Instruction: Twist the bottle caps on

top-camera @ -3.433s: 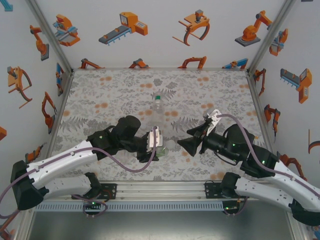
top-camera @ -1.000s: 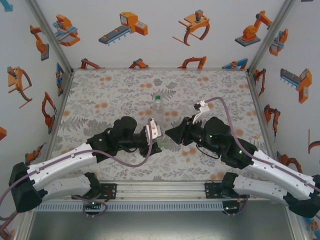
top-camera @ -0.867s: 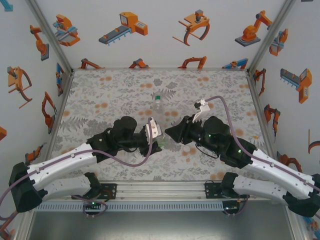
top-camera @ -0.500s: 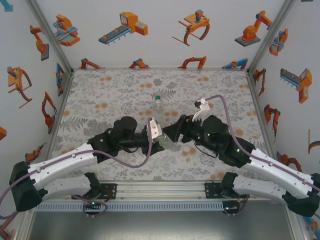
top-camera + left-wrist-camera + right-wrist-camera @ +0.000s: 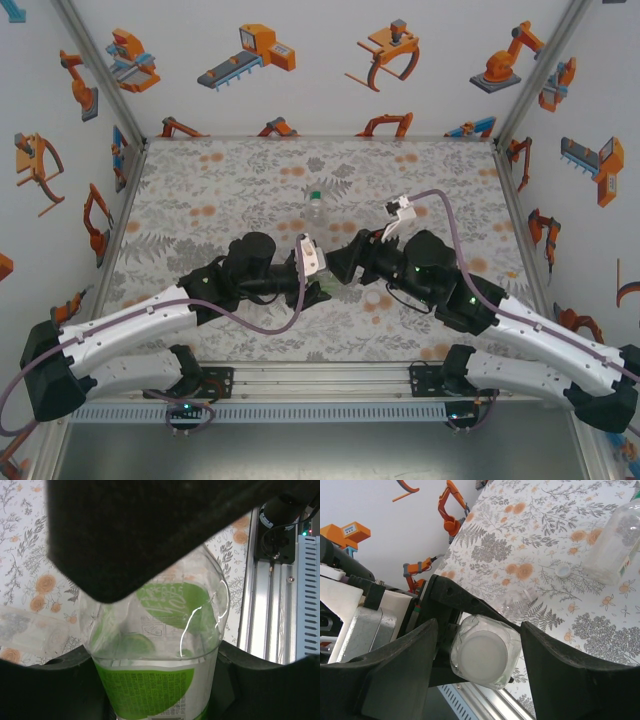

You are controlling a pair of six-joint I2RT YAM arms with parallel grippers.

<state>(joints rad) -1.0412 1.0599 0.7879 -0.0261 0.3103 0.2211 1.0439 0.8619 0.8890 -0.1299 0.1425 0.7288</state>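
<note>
My left gripper (image 5: 316,282) is shut on a clear bottle with a green label (image 5: 160,630), and its fingers press the bottle's sides in the left wrist view. A white bottle cap (image 5: 482,656) sits on that bottle's top. My right gripper (image 5: 484,661) stands open around the cap, with a gap on each side of it. From above, the right gripper (image 5: 337,268) meets the held bottle (image 5: 324,290) at the table's middle. A second white bottle cap (image 5: 563,570) lies loose on the table.
A clear bottle with a green cap (image 5: 316,212) stands behind the grippers, also in the right wrist view (image 5: 614,542). Another clear bottle (image 5: 35,630) lies on the flowered table beside the held one. The aluminium rail (image 5: 270,605) marks the near edge.
My right gripper has crept a little to the left, closer over the top of the held bottle. The left arm and its bottle have moved a little too.
</note>
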